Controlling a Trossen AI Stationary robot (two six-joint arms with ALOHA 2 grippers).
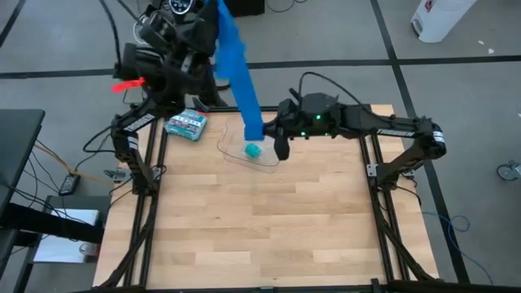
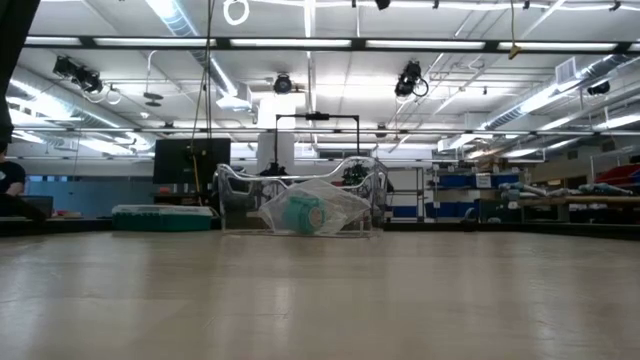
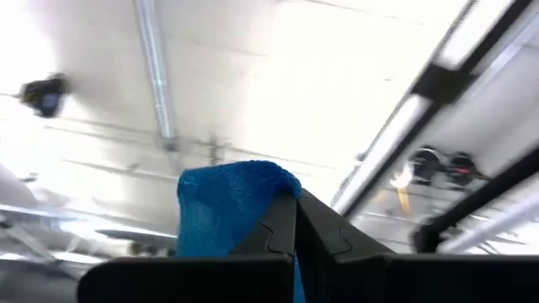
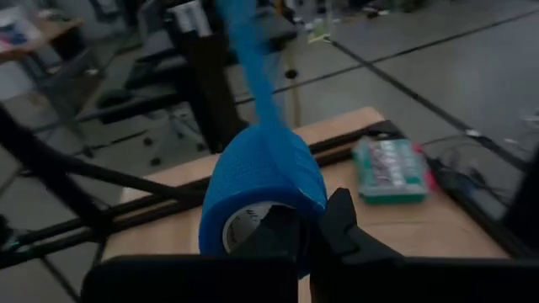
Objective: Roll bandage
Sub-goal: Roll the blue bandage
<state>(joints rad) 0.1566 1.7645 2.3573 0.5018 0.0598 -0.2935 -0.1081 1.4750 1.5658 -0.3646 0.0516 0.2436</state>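
The bright blue bandage [image 1: 240, 77] runs as a strip from high over the table's far left down to a small blue roll [image 4: 261, 181] with a white core [image 4: 240, 225]. My left gripper [image 3: 296, 219] is raised high at the far left, points up at the ceiling and is shut on the strip's upper end. My right gripper [image 4: 310, 223] hovers above the far middle of the table [image 1: 269, 228], shut on the roll. Both grippers are out of the low view. My left gripper pinches the strip's free upper end [image 3: 253, 198] between its two fingers, which point steeply upward. A tuft of cloth sticks out past the fingertips, and the rest hangs away below, clear of the table. My right gripper holds the roll at its open end face, beside the white core [image 4: 253, 220]. Its fingers come nearly level from the table's right. Whether one finger sits inside the core, I cannot tell. The roll is lifted clear, and the strip [image 4: 253, 76] leaves it slanting up, fairly straight.
A clear plastic tray [image 1: 232, 150] with a small teal-green roll [image 1: 253, 151] lies just under my right gripper. A green-and-white printed box [image 1: 186, 124] lies at the far left. The near half of the wooden table is bare.
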